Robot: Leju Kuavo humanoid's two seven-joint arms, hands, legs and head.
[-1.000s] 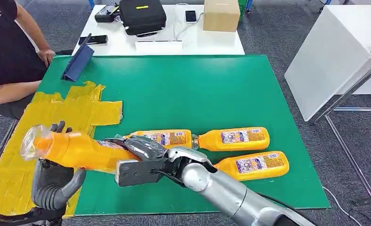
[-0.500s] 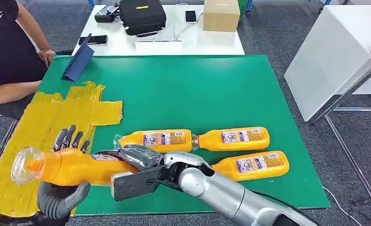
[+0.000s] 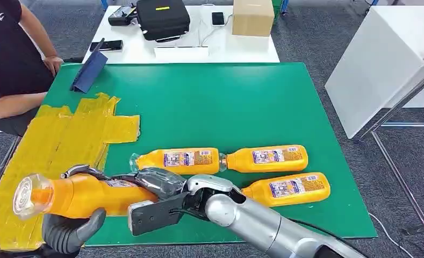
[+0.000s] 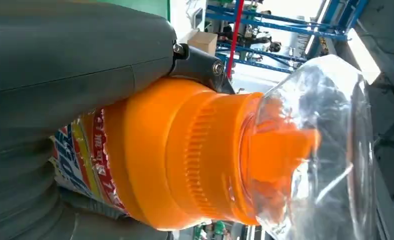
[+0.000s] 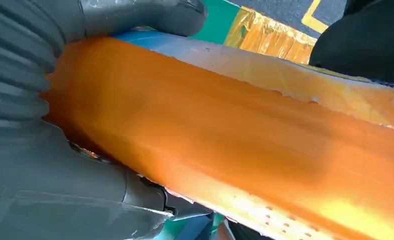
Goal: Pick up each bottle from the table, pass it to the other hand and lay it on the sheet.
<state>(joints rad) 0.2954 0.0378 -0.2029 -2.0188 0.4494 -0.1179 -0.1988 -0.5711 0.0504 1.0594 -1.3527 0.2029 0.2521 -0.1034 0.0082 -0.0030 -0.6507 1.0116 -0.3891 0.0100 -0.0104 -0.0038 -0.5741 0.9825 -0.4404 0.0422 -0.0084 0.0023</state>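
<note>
Bottle [image 3: 83, 194] in play hangs level above the near-left corner of the green table [image 3: 209, 102], its clear cap pointing left over the yellow sheet [image 3: 54, 145]. You can see both hands on it: the left hand [image 3: 70, 228] cups the neck end from below with fingers curled over the top, and the right hand [image 3: 156, 183] grasps the labelled body. The left wrist view shows you the cap and orange shoulder [image 4: 185, 155] close up; the right wrist view shows the orange body [image 5: 234, 145] clamped between thumb and fingers. Three more bottles [image 3: 263, 174] lie on their sides on the table to the right. A seated person [image 3: 8, 59] is at the far left.
</note>
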